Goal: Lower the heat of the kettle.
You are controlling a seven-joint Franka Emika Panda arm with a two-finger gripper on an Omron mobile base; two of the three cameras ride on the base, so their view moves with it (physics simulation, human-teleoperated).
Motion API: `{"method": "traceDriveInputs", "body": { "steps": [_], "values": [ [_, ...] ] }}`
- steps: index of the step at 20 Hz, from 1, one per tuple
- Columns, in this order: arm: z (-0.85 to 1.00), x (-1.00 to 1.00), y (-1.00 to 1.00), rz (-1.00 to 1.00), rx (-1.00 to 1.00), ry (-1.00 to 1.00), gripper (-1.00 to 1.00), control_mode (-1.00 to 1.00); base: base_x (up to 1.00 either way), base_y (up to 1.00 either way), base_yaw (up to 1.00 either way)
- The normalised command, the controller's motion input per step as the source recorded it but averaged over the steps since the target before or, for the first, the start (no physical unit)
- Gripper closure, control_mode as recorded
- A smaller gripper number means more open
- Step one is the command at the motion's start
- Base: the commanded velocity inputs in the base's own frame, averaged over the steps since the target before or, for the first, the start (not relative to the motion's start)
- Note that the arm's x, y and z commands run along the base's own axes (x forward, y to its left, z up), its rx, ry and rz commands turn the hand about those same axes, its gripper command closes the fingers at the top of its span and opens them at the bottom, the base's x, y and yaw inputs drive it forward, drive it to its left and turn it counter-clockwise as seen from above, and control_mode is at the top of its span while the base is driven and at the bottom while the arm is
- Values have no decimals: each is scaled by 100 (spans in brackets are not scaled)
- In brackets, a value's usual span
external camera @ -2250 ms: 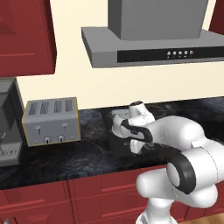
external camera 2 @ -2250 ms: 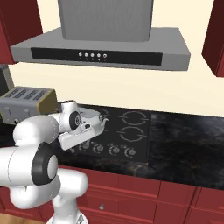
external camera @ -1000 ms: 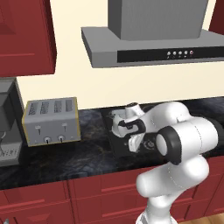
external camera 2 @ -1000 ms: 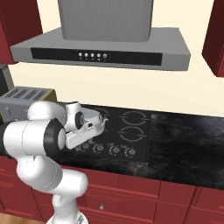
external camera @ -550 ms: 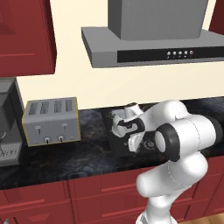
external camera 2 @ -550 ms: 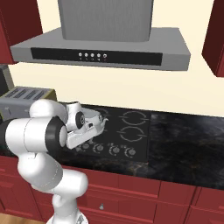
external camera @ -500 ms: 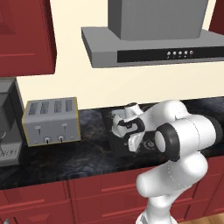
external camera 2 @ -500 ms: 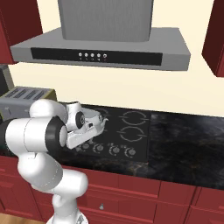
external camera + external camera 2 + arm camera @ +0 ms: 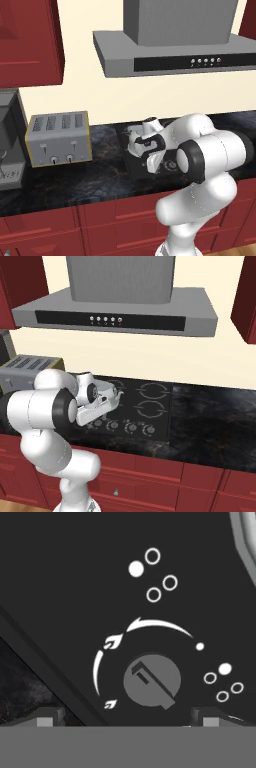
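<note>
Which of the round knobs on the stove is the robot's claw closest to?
The leftmost knob in the front row. The claw hangs right by it, while the other knobs sit farther right, away from the claw.

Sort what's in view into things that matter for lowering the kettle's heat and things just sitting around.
Belongs to the job:
- small white rounded kettle
- round grey stove knob with flame markings
- black cooktop
- gripper, right over the knob

Just sitting around:
- boxy silver four-slot toaster
- grey range hood
- dark coffee machine

The small white kettle (image 9: pixel 136 141) sits upright on the black cooktop (image 9: pixel 150 406), largely hidden.
</note>
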Motion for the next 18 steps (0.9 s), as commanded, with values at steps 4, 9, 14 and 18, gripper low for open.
{"method": "traceDriveInputs", "body": {
  "steps": [4,9,14,18],
  "values": [
    [-2,4,0,0,0,0,-100,-100,0,0,0],
    [-8,2,0,0,0,0,-100,-100,0,0,0],
    [-13,2,0,0,0,0,-100,-100,0,0,0],
    [-4,5,0,0,0,0,-100,-100,0,0,0]
  ]
}}
